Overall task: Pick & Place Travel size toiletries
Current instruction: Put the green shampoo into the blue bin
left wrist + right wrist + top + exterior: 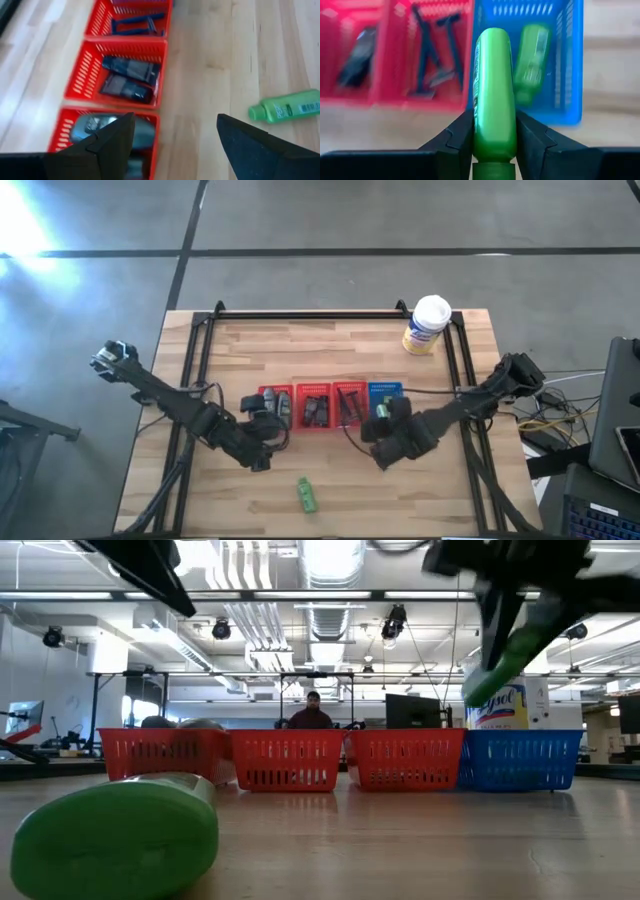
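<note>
Four mesh baskets stand in a row: three red, one blue. The left gripper hangs over the table in front of the first red basket with its jaws spread wide and nothing between them; grey oval bottles lie in that basket to one side of the gap, their count unclear. The second red basket holds two dark flat packets, ahead of the left jaws. The third red basket holds three dark T-shaped razors. One loose green tube lies on the wooden table, off to the side of the left jaws and well apart from them. The right gripper is clenched on a second green tube, pinched between both fingers and pointing toward the blue basket, where a third green tube lies just beyond the jaws. One white-lidded tub stands behind.
</note>
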Controlling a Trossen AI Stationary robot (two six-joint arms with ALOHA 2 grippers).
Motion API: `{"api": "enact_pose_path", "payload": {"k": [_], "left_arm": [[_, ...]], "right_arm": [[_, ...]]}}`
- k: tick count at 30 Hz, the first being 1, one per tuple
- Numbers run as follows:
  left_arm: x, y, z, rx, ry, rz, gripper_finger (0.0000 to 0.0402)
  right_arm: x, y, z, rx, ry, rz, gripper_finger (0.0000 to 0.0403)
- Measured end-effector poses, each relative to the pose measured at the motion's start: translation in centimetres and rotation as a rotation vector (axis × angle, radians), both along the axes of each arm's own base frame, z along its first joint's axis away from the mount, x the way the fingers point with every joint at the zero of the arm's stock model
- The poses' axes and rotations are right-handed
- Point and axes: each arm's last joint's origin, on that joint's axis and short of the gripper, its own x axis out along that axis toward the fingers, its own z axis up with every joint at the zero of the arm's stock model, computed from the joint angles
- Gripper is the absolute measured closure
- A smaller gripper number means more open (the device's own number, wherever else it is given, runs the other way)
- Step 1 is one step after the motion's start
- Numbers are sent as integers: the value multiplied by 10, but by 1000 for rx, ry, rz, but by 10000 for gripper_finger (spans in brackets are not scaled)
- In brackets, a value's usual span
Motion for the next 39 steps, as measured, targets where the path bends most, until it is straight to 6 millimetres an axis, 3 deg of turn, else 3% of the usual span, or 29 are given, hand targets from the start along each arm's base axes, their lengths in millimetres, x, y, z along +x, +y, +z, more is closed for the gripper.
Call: {"api": "enact_pose_path", "payload": {"k": [4, 10, 22, 26, 32, 36, 39], "left_arm": [[-5, -7, -5, -30, 3, 6, 115], [-11, -17, -5, -70, -4, 8, 115], [-18, -26, -6, -102, -9, 5, 115], [-20, -29, -7, -97, 16, -55, 115], [-19, -48, -18, 49, 96, -416, 115], [-4, -63, -33, 146, 95, -633, 115], [14, -72, -51, 223, 72, -762, 115]], "right_arm": [[5, -23, -19, -16, 36, -23, 290], [7, -42, -32, -17, 60, -50, 281], [9, -43, -39, -15, 43, -10, 203], [13, -31, -27, -8, 18, 63, 168], [19, 5, 5, -11, -30, 335, 128], [15, 31, 22, 39, -71, 446, 110], [7, 49, 28, 78, -110, 435, 99]]}}
